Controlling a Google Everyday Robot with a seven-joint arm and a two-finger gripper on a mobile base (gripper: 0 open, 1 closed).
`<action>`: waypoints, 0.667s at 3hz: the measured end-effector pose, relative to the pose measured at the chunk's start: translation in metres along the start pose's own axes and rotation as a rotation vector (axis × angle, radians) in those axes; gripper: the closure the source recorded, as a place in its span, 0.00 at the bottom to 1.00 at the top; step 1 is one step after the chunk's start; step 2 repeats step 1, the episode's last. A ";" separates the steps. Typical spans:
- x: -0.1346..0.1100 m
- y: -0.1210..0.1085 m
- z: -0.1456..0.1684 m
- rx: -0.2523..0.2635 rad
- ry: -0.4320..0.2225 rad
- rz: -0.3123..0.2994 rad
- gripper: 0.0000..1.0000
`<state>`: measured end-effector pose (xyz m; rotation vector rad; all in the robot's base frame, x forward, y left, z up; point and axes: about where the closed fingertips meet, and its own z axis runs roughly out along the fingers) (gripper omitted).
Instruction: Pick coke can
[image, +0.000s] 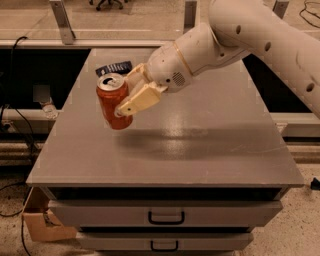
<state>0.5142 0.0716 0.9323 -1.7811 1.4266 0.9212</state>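
Jaws of the cream-coloured two-finger gripper (126, 95) are clamped on the red cylindrical aluminium coke can (111, 106), with one finger (137, 100) across its front side and the other behind it, near the silver top. The gripper sits at the end of a thick white robot arm (240, 35), which comes in from the upper right and reaches over the left half of the flat grey counter (200, 165). The coke can leans slightly, top toward the left, and it seems to hang a little above the counter and not to stand on it. A soft dark shadow (165, 142) lies on the counter, below it and to the right. Farther back, near the far left corner of the counter, lies a black rectangular snack bar (114, 68). Under the counter top are two grey drawers with dark handles (166, 218). A brown cardboard box (42, 225) stands on the floor at the lower left.
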 end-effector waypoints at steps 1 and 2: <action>-0.004 -0.005 -0.007 0.003 0.007 -0.002 1.00; -0.004 -0.005 -0.007 0.003 0.007 -0.002 1.00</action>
